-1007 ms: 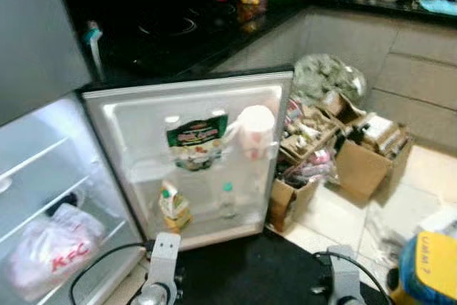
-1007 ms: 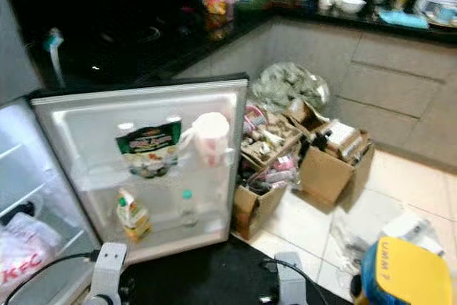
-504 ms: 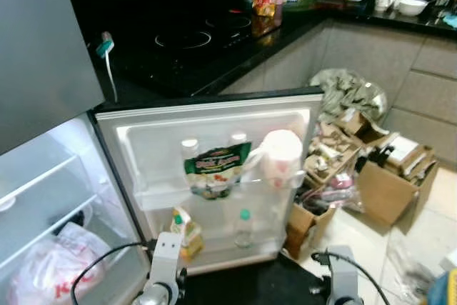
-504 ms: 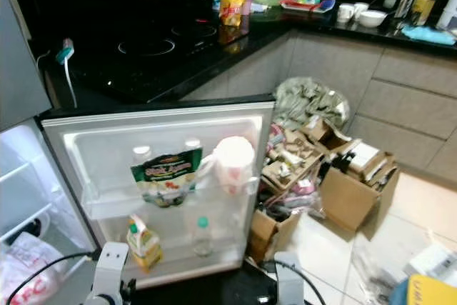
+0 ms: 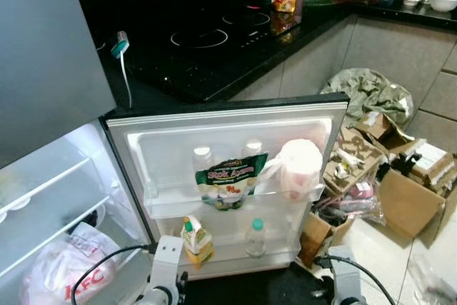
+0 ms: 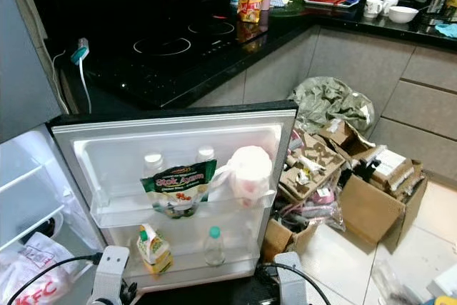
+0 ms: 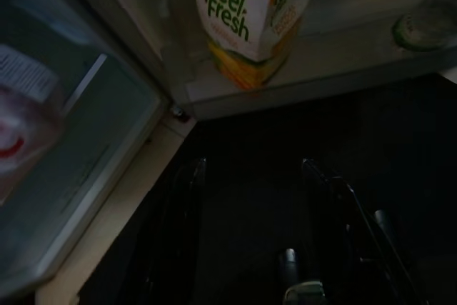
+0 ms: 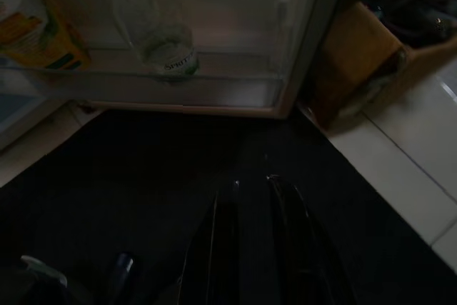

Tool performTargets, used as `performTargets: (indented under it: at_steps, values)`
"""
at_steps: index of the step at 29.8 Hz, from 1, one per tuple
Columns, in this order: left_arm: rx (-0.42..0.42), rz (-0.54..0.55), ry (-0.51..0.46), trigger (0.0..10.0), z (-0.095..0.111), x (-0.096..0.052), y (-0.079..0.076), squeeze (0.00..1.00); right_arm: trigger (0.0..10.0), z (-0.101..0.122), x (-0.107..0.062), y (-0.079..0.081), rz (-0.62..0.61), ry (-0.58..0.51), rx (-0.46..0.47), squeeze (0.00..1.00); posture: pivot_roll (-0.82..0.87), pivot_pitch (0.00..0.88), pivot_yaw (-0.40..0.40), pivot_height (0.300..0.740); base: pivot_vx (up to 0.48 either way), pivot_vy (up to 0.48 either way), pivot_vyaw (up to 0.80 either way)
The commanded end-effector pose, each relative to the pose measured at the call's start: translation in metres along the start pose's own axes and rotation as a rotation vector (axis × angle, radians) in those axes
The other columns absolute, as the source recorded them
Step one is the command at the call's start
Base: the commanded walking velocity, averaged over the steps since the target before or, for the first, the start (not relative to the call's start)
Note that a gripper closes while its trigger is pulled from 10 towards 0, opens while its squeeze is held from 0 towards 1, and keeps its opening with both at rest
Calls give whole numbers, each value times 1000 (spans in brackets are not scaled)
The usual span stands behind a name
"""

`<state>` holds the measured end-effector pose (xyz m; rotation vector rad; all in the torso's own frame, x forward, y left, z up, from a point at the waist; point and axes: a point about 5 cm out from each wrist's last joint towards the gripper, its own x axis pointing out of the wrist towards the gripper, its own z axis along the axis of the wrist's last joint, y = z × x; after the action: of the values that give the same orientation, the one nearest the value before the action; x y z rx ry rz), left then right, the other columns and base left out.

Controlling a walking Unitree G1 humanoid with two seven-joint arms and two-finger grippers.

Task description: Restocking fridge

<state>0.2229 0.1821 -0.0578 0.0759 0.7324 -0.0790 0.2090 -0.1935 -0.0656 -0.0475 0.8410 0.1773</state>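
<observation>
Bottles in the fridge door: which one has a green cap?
The small clear bottle on the lower door shelf, standing beside the juice carton. The two bottles on the upper shelf, behind the green pouch, have white caps.

My left gripper (image 7: 250, 198) hangs low over a dark mat (image 7: 243, 148), its two black fingers (image 7: 178, 212) spread apart with nothing between them. Just beyond the mat stands the open fridge door's bottom shelf (image 7: 321, 76), holding a juice carton (image 7: 246, 19) marked "Peel Fresh". A clear bottle stands on that shelf, apart from the carton. Off to one side lies a blurred white bag (image 7: 28, 112) behind the fridge's glass.
</observation>
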Motion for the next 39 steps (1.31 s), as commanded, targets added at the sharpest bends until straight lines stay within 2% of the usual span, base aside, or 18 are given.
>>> performTargets:
  at_steps: [1, 5, 6, 7, 8, 10, 11, 14, 16, 18, 21, 22, 23, 29, 33, 36, 37, 39]
  values:
    - [-6, 15, 9, 10000, -3, -1, 2, 0, 10000, 5, 0, -2, 22, -21, -30, 0, -75, 19, 1, 740, 0, 0, 0]
    - [-1, 21, 15, 10000, -6, -2, 4, 0, 10000, 18, 1, -2, 92, -42, -81, 0, -77, 24, -2, 740, 0, 0, 0]
    - [-3, 23, 17, 10000, -7, -2, 4, 0, 10000, 26, 2, -1, 130, -55, -133, 0, -78, 25, -3, 740, 0, 0, 0]
    - [-3, 23, 17, 10000, -7, -2, 4, 0, 10000, 26, 2, -1, 130, -55, -133, 0, -78, 25, -3, 740, 0, 0, 0]
    - [-6, 26, 15, 10000, -8, -3, 4, 0, 10000, 37, 3, 2, 179, -56, -206, 0, -77, 28, -6, 740, 0, 0, 0]
    - [-6, 26, 15, 10000, -8, -3, 4, 0, 10000, 37, 3, 2, 179, -56, -206, 0, -77, 28, -6, 740, 0, 0, 0]
    - [-10, 28, 13, 10000, -9, -4, 5, 0, 10000, 51, 4, 7, 257, -69, -295, 0, -77, 28, -6, 740, 0, 0, 0]
    - [-13, 30, 12, 10000, -10, -4, 5, 0, 10000, 63, 3, 12, 336, -76, -365, 0, -77, 35, -11, 740, 0, 0, 0]
    - [-20, 34, 17, 10000, -14, -6, 6, 0, 10000, 89, -2, 21, 489, -98, -461, 0, -74, 37, -19, 740, 0, 0, 0]
    - [-20, 34, 17, 10000, -14, -6, 6, 0, 10000, 89, -2, 21, 489, -98, -461, 0, -74, 37, -19, 740, 0, 0, 0]
    - [-7, 23, 21, 10000, -17, -7, 6, 0, 10000, 114, -15, 33, 666, -125, -526, 0, -70, 38, -27, 740, 0, -160, 0]
    - [-7, 23, 21, 10000, -17, -7, 6, 0, 10000, 114, -15, 33, 666, -125, -526, 0, -70, 38, -27, 740, 0, -480, 0]
    - [-15, 26, 29, 10000, -19, -8, 6, 0, 10000, 130, -23, 39, 722, -164, -589, 0, -72, 36, -29, 740, 0, -349, 0]
    - [-47, 41, 48, 10000, -25, -9, 8, 0, 10000, 163, -41, 50, 775, -267, -680, 0, -79, 34, -22, 740, 0, -58, 0]
    - [-46, 51, 75, 10000, -30, -11, 10, 0, 10000, 212, -76, 68, 842, -440, -750, 0, -85, 27, -20, 740, 0, 0, 0]
    - [-45, 53, 77, 10000, -31, -11, 11, 0, 10000, 223, -87, 74, 870, -477, -756, 0, -85, 27, -20, 740, 0, 0, 0]
    - [-45, 54, 79, 10000, -31, -12, 12, 0, 4275, 229, -90, 77, 874, -499, -759, 0, -84, 24, -21, 740, 0, 0, 0]
    - [-45, 54, 79, 10000, -31, -12, 12, 0, 4275, 229, -90, 77, 874, -499, -759, 0, -84, 24, -21, 740, 0, 0, 0]
